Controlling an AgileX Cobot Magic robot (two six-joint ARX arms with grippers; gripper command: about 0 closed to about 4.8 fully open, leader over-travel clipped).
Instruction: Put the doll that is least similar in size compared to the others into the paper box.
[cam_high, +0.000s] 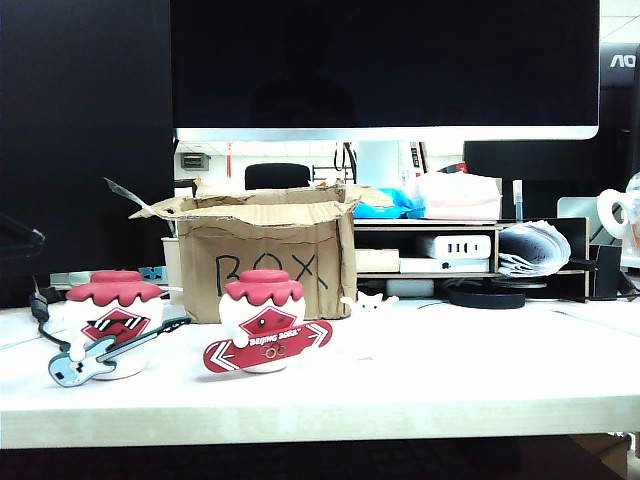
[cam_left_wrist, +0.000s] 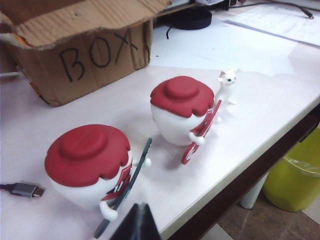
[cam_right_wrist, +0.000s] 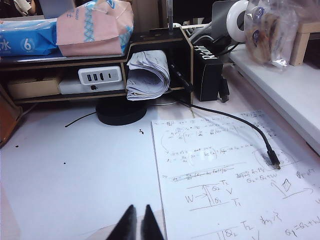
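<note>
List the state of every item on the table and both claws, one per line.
Paper box: upright, flaps open.
Tiny white doll: standing on the table, outside the box.
Guitar doll: upright.
Board doll: upright.
Left claw: shut, empty, near guitar doll.
Right claw: shut, empty, over papers.

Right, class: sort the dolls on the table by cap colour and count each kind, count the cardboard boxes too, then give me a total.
Red-capped dolls: 2, the guitar doll and the board doll
Plain white doll, no cap: 1, the tiny white doll, standing beside the box
Cardboard boxes: 1, the paper box marked BOX
Total: 4
</note>
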